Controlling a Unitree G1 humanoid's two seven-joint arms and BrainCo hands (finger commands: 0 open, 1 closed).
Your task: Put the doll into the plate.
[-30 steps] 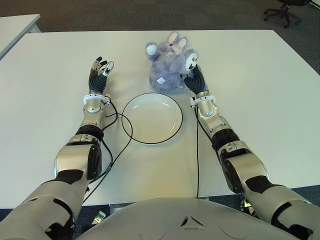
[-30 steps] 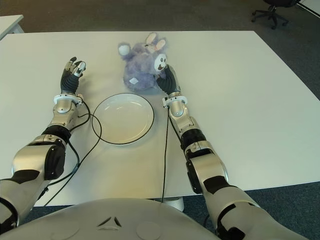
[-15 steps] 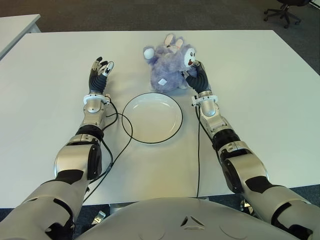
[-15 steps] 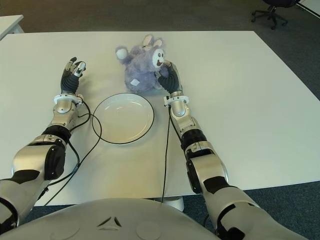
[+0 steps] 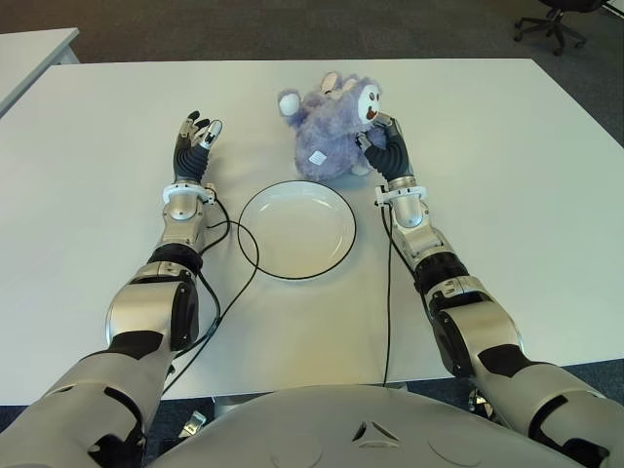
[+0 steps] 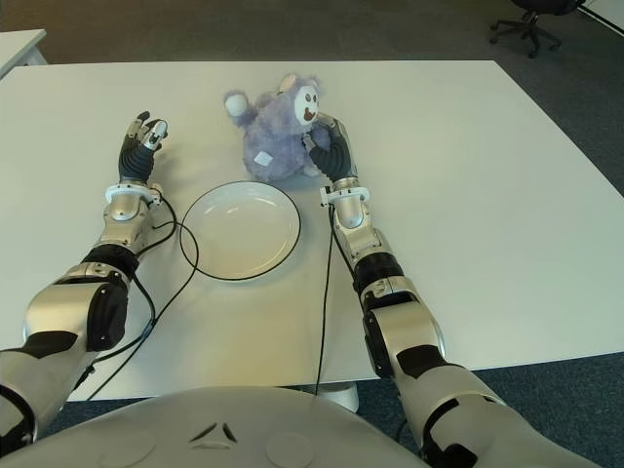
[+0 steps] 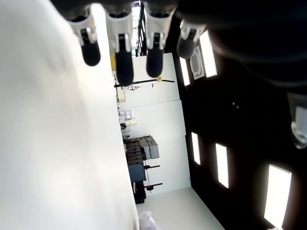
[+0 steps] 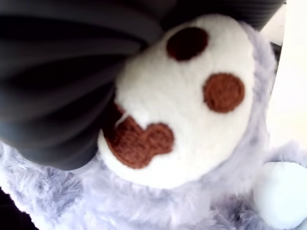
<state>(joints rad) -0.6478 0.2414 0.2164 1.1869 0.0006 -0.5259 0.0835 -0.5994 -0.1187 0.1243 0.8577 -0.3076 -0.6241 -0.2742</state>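
Note:
The doll (image 5: pixel 330 132), a fluffy purple plush with a white face, sits on the white table (image 5: pixel 507 175) just beyond the plate. The white plate (image 5: pixel 292 234) has a dark rim, holds nothing, and lies between my two forearms. My right hand (image 5: pixel 380 139) is at the doll's right side, its fingers curled against the head. In the right wrist view dark fingers (image 8: pixel 57 100) press on the doll's white face (image 8: pixel 196 115) beside its brown mouth. My left hand (image 5: pixel 195 135) shows left of the plate, apart from the doll, its fingers (image 7: pixel 120 52) spread and holding nothing.
Black cables (image 5: pixel 239 268) run along both forearms, one looping by the plate's left rim. Another table's corner (image 5: pixel 34 49) shows at the far left. An office chair (image 5: pixel 556 18) stands beyond the table's far right corner.
The doll has been turned and tipped upright, its head raised and its face now toward my right hand. My right hand shifted slightly farther out with it. The left hand has not moved.

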